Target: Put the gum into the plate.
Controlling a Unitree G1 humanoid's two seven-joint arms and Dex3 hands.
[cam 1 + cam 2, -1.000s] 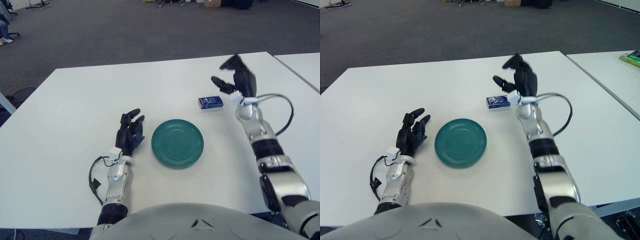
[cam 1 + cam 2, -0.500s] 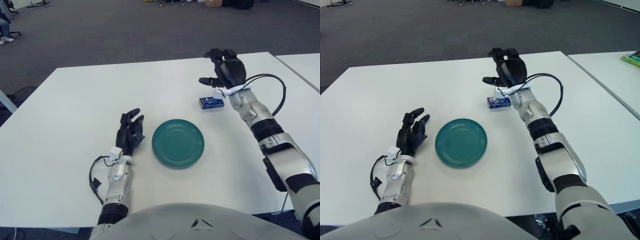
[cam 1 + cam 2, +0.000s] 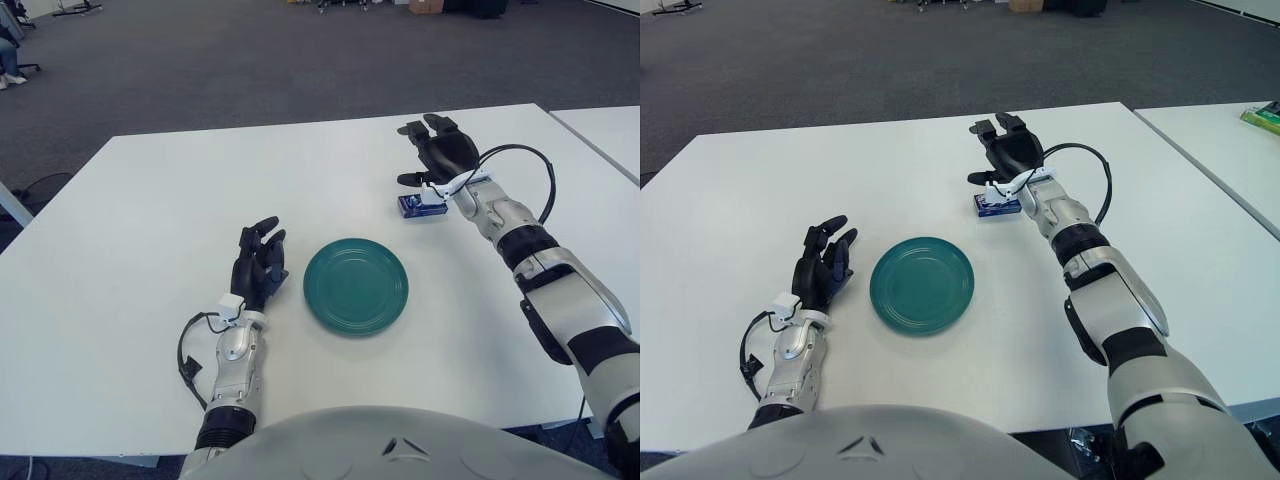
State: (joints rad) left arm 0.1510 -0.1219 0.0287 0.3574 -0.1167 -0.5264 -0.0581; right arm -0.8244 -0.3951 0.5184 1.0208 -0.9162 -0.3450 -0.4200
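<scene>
The right hand (image 3: 436, 155) is stretched out over the far right part of the table (image 3: 120, 250), palm down, directly above the gum (image 3: 417, 205). Its fingers (image 3: 418, 128) are spread and point away from the robot, and the thumb sticks out toward the left. The fingers are released and grip nothing; whether the heel of the hand touches the top of the pack cannot be told from either view. A thin cable loops off the wrist to the right and runs back along the grey forearm.

The gum is a small blue pack lying flat on the white tabletop, partly covered by the hand, with its near and left edges showing below the wrist. It sits beyond the plate (image 3: 355, 285) and to its right, apart from the rim and not on it.

The plate is round and dark green, standing in the middle of the table near the robot.

The left hand (image 3: 258, 267) shows just to the left of the plate, close to its rim but not touching it. Its dark fingers are relaxed and point away from the robot, holding nothing.

Behind the table lies dark grey carpet (image 3: 250, 60).
</scene>
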